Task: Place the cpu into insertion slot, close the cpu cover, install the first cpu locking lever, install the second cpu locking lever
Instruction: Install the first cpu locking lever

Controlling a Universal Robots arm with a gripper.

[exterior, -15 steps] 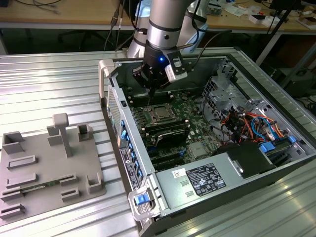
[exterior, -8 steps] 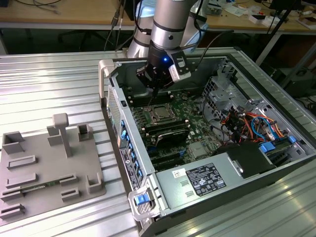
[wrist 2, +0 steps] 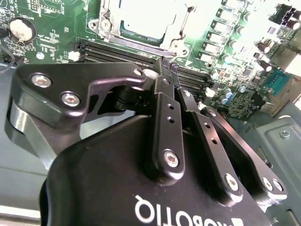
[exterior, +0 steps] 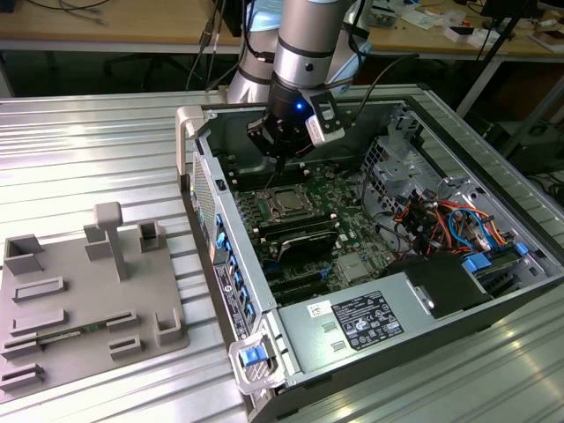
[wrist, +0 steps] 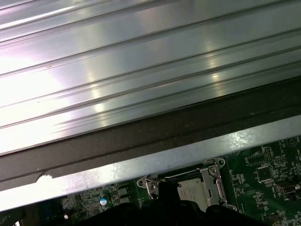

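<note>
The cpu lies silver-side up in the insertion slot on the green motherboard inside the open computer case. In the second wrist view the cpu is bright, and the cpu cover lies flat around it as a silver frame. A thin locking lever runs along one side of the socket. My gripper hangs just above and behind the socket. Its black fingers meet at the tips, shut on nothing. The first wrist view shows the socket's cover near the case wall.
Black memory slots run beside the socket, under the fingertips. A grey power supply with a white label, a drive cage and coloured cables crowd the case. A grey fixture plate lies on the ribbed metal table.
</note>
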